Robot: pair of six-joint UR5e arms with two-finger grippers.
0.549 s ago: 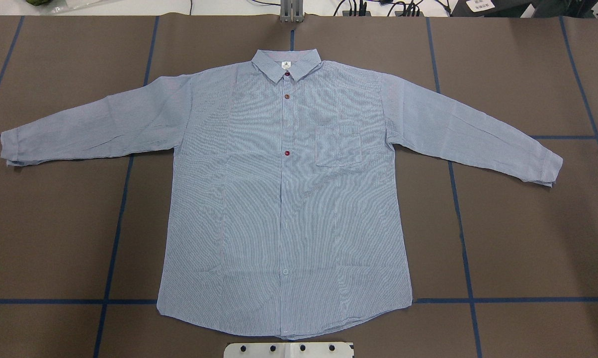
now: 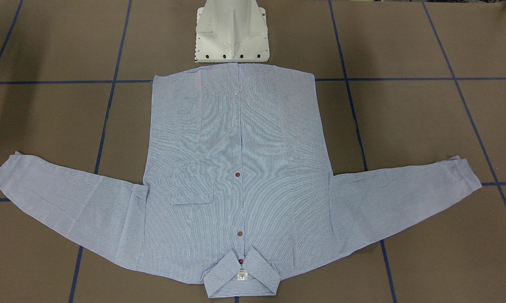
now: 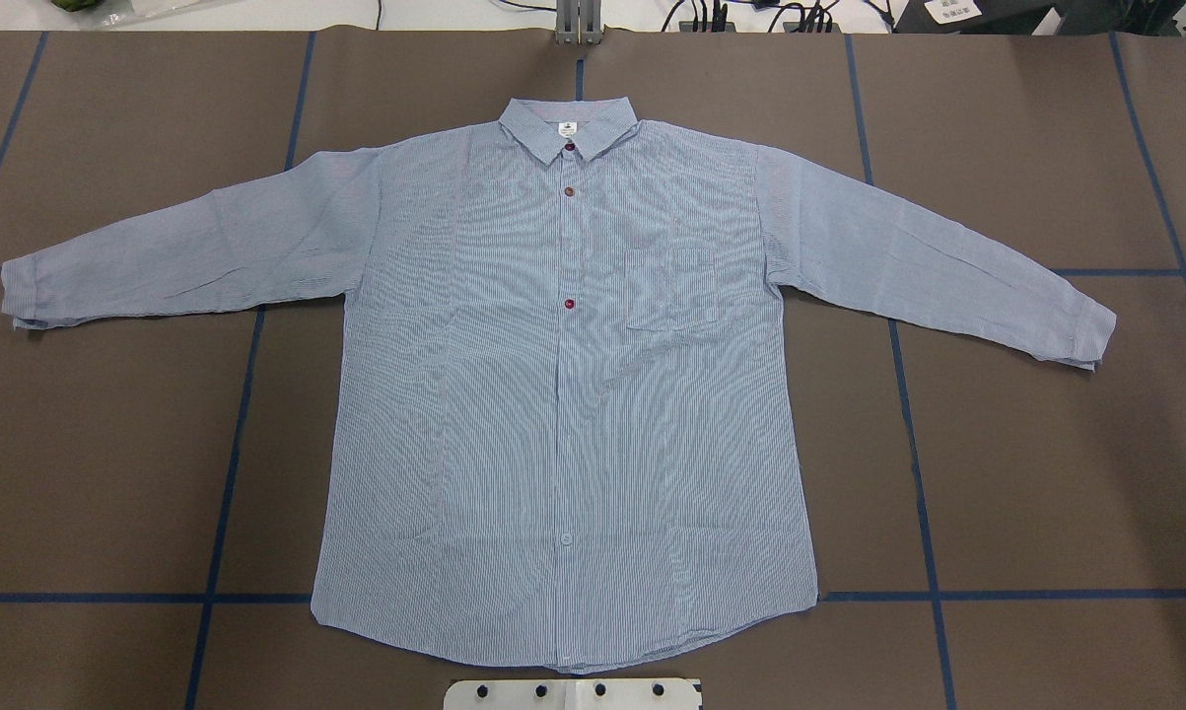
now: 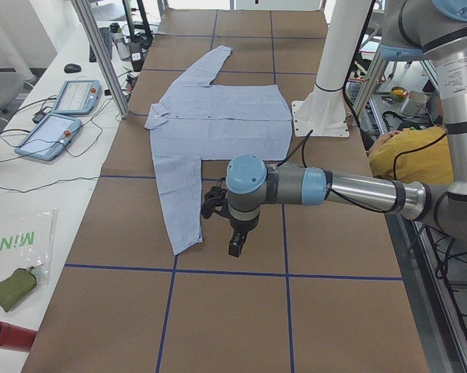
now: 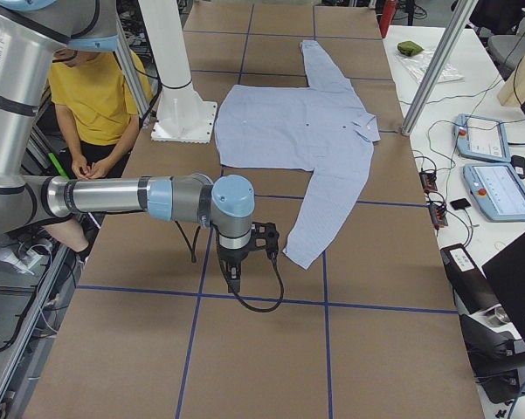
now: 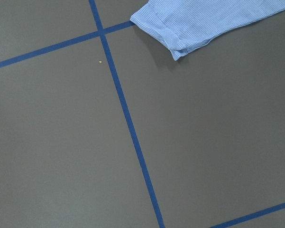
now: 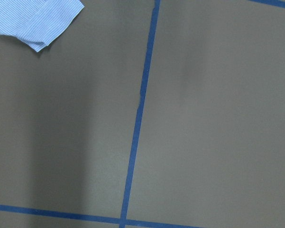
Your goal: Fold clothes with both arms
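The light blue striped shirt (image 3: 563,394) lies flat, front up and buttoned, in the middle of the brown table (image 3: 1046,473). Its hem is just in front of the white pedestal base (image 2: 231,33), its collar (image 3: 568,128) is on the far side, and both sleeves are spread sideways. The left gripper (image 4: 235,247) points down just beside the left-side cuff (image 4: 185,242) and the right gripper (image 5: 233,281) points down near the opposite cuff (image 5: 301,253), both apart from the cloth. Each shows only in a side view, so I cannot tell whether its fingers are apart or together.
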